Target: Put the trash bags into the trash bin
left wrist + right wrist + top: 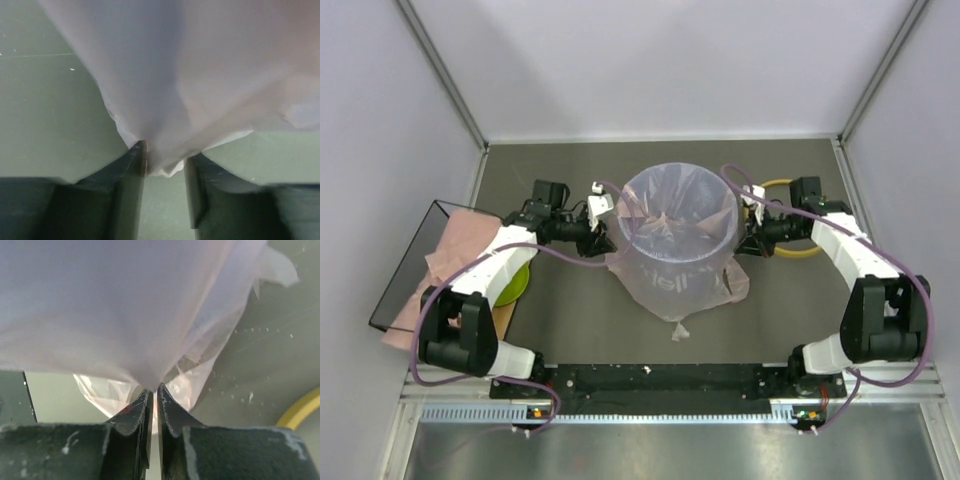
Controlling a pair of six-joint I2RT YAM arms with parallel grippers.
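A small green bowl [512,288] is lying on the dark table [570,312] at the left side, and an open black-edged box [420,228] is resting near it at the table's edge.

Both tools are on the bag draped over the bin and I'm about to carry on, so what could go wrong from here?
First, the left tool has its fingers apart around a small fold of the bag; that hold looks loose and may slip. Second, the right tool pinches the thin film at its very tips, so a hard pull could tear it. Third, with the bag draped over the bin, uneven pulling might tip or drag it.
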